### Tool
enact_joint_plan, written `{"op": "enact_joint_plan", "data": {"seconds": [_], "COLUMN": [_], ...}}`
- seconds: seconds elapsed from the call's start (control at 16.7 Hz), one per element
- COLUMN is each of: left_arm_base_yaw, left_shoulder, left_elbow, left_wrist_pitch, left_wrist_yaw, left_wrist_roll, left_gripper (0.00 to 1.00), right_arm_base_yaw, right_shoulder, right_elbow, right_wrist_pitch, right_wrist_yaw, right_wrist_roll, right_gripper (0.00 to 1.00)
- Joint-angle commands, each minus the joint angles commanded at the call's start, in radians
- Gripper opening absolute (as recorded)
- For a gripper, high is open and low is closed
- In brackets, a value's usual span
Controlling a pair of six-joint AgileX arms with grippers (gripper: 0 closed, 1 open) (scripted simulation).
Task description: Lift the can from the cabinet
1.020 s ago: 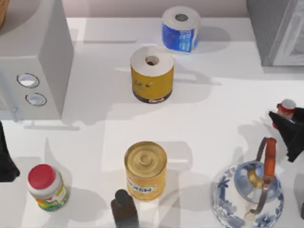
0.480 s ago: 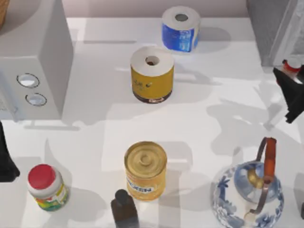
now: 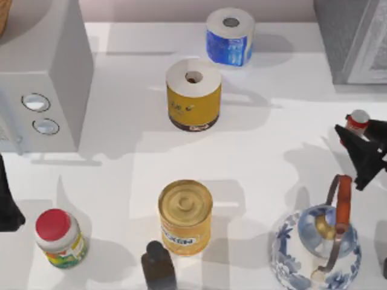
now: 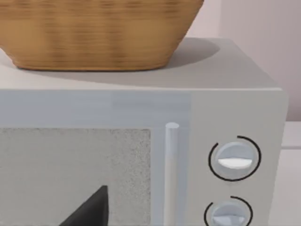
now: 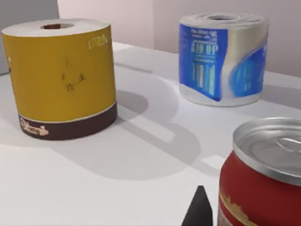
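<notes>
Red and small, the can (image 3: pixel 357 120) sat in the right gripper (image 3: pixel 361 140) in the top view, gripped between the black fingers, in front of the cabinet (image 3: pixel 354 39) and apart from it; the fingers hid most of its body. The left gripper (image 3: pixel 7 202) was parked beside the white box (image 3: pixel 42 72), cut off by the edge, so I could not tell its fingers. In the left wrist view, one dark fingertip (image 4: pixel 91 209) pointed at the white box. In the right wrist view, the can (image 5: pixel 261 181) was cut off, close to one fingertip (image 5: pixel 198 208).

1. The right arm's matte black, angular two-finger gripper (image 3: pixel 363 151) has wedge-shaped, faceted links that taper toward pointed tips.
2. The left arm's dark, matte black gripper (image 3: pixel 7 202) is a narrow tapering shape.
3. Both finger surfaces appear plain black and unmarked.
</notes>
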Motion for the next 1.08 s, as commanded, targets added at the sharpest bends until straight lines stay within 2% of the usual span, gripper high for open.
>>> {"op": "enact_joint_plan", "data": {"seconds": [0.24, 1.02, 1.08], "left_arm_base_yaw": [0.000, 0.000, 0.000], "left_shoulder": [0.000, 0.000, 0.000], "left_elbow": [0.000, 0.000, 0.000], "left_wrist_pitch": [0.000, 0.000, 0.000], "left_wrist_yaw": [0.000, 0.000, 0.000], "left_wrist_roll": [0.000, 0.000, 0.000], "left_gripper": [1.00, 1.00, 1.00], "right_arm_base_yaw": [0.000, 0.000, 0.000], "right_shoulder": [0.000, 0.000, 0.000], "right_elbow": [0.000, 0.000, 0.000], "right_wrist_pitch": [0.000, 0.000, 0.000], "right_wrist_yaw": [0.000, 0.000, 0.000], "right_wrist_roll": [0.000, 0.000, 0.000], "right_gripper": [0.00, 0.98, 1.00]}}
